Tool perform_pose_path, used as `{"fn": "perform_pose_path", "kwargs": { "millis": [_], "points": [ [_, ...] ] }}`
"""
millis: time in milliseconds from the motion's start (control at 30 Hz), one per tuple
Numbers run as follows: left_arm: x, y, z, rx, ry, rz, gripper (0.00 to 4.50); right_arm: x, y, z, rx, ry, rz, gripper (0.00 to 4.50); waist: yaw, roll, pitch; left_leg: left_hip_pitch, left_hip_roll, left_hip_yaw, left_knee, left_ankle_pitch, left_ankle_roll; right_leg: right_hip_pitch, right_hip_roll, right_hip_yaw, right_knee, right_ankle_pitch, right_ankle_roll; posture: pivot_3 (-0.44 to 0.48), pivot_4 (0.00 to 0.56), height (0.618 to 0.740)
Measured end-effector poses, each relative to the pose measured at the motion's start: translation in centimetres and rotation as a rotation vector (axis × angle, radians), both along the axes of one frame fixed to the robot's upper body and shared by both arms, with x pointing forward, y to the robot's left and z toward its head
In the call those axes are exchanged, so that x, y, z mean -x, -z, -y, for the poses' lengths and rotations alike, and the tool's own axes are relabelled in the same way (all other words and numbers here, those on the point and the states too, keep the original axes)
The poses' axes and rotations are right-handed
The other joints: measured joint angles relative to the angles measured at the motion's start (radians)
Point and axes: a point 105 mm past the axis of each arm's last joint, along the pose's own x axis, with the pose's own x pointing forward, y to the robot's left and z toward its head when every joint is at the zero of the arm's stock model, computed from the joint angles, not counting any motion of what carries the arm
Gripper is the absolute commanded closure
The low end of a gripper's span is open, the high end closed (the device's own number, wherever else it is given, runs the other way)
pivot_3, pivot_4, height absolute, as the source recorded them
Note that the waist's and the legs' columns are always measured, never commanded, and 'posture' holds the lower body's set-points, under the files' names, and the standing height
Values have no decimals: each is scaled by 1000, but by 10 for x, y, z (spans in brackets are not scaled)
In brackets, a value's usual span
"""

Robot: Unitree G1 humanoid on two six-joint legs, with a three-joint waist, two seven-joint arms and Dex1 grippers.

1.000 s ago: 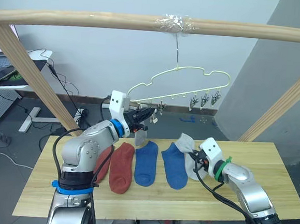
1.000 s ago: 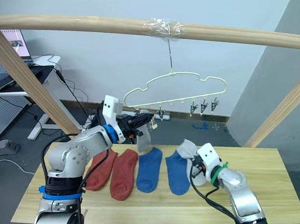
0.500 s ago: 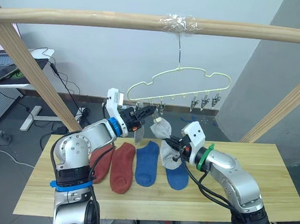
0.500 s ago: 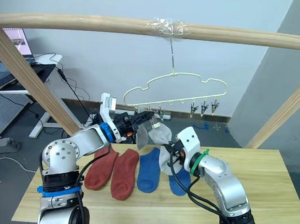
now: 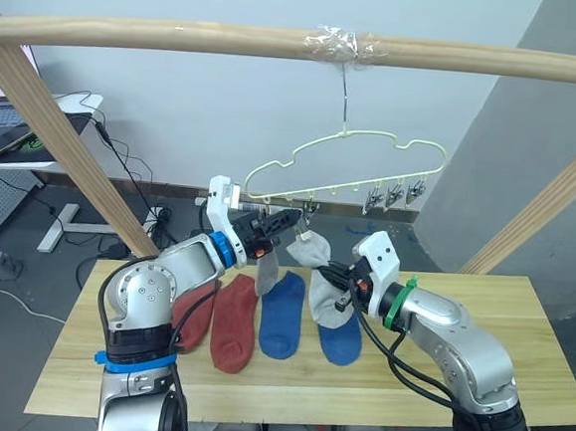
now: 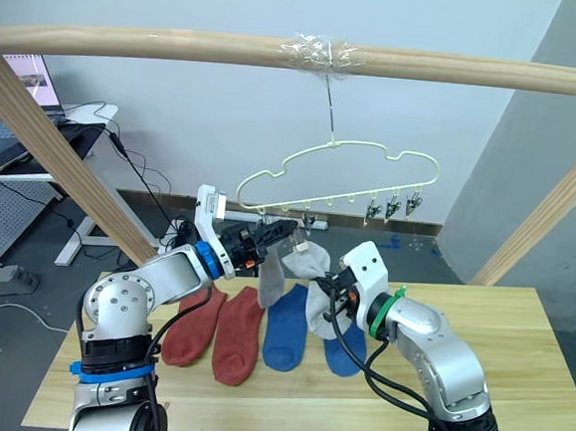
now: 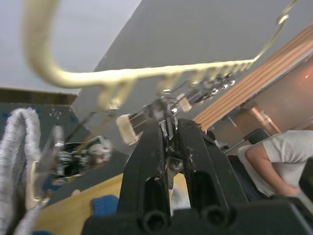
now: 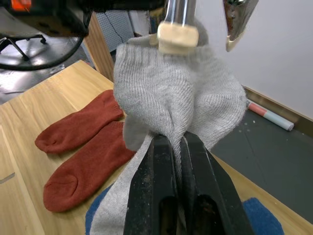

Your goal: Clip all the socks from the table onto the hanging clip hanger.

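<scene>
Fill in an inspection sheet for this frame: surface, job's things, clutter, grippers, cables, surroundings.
Surface: light wooden table.
Job's things: two rust-red socks and two blue socks lie flat; one grey sock hangs from the clip hanger.
Clutter: nothing seen.
Grippers: left gripper squeezes a clip; right gripper lifts a second grey sock toward it.
Cables: black arm cables.
Surroundings: wooden pole, side desk.

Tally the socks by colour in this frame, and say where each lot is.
Rust-red socks: 2, on the table.
Blue socks: 2, on the table.
Light grey socks: 2, one hanging below the clip hanger, one held by the right gripper.
Total: 6.
</scene>
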Motion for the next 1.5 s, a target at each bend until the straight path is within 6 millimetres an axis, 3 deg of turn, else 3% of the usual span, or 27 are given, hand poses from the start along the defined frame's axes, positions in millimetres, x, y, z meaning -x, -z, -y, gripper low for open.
{"fn": "perform_pose_path", "kwargs": {
  "millis": [967,1200,1500],
  "points": [
    [0,-3,1,-14,-5,31,4420,9,-9,-4,-63,11,-23,4461,0,0,0,0,0,0,0,0,0,0,0,0,0,0,0,-59,133,740],
    [0,-1,1,-12,-9,26,4420,8,-11,6,-58,56,-17,4461,0,0,0,0,0,0,-1,0,0,0,0,0,-1,0,0,-65,140,740],
    [0,-2,0,-19,-11,33,4420,12,-13,-6,-110,45,-29,4461,-1,0,0,0,0,0,-1,0,0,0,0,0,-1,0,0,-61,150,740]
  ]
}}
